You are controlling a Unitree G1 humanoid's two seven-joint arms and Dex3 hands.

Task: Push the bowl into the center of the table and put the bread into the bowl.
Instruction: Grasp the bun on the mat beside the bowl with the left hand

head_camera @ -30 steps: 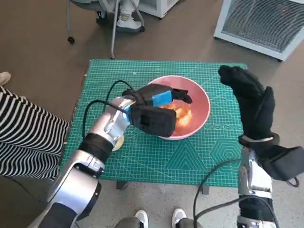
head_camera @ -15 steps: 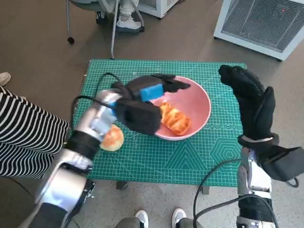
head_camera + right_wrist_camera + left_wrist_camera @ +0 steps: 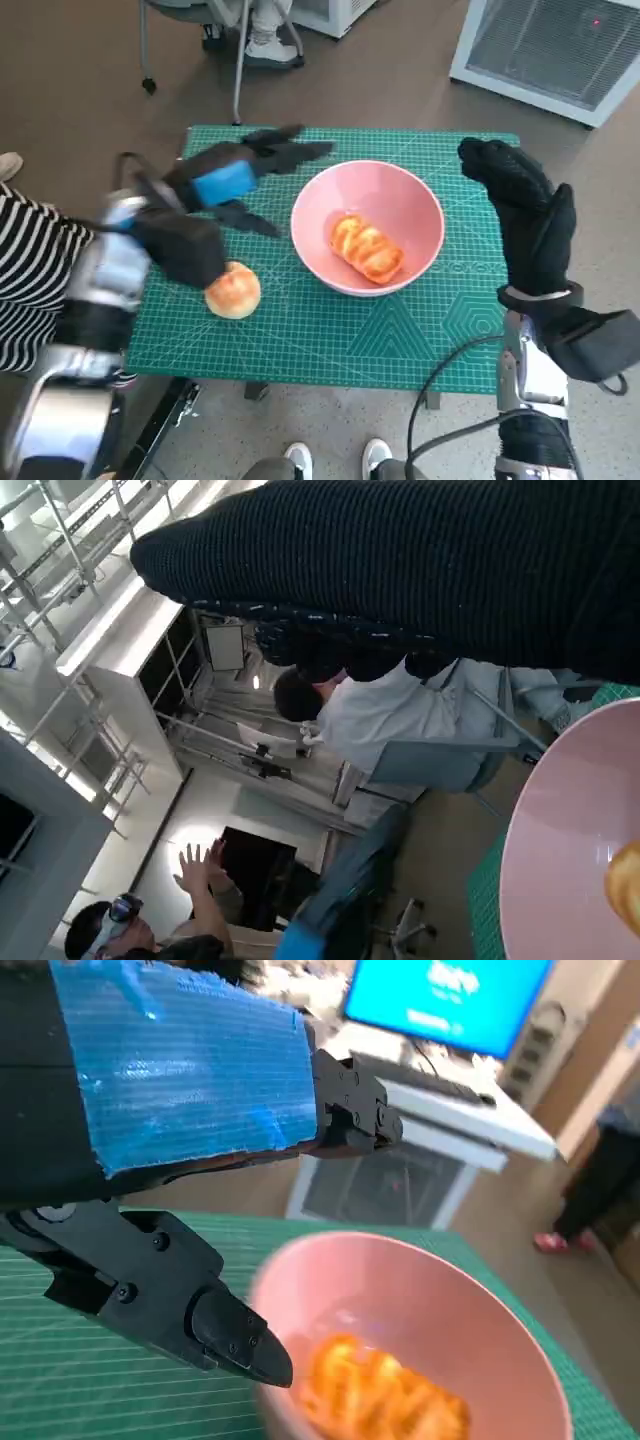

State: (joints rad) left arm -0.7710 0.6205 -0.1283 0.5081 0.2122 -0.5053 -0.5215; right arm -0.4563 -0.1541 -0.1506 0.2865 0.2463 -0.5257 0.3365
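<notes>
1 bread (image 3: 367,249) is contained in the bowl (image 3: 405,195) at frame center; the left hand (image 3: 225,185) is spread empty, the right hand (image 3: 525,205) likewise.

Bowl (image 3: 368,226): pink, plain. Bread (image 3: 367,249) inside: orange-golden, paler stripes. Round bread roll (image 3: 233,290), near left: golden-tan. Cutting mat (image 3: 330,330): teal green, pale grid and hexagon lines. Left hand (image 3: 225,185): black, blue tape. Right hand (image 3: 525,210): black knit. Garment (image 3: 35,270), far left: black-white stripes. Floor (image 3: 80,110): brown, possibly grey near table.
</notes>
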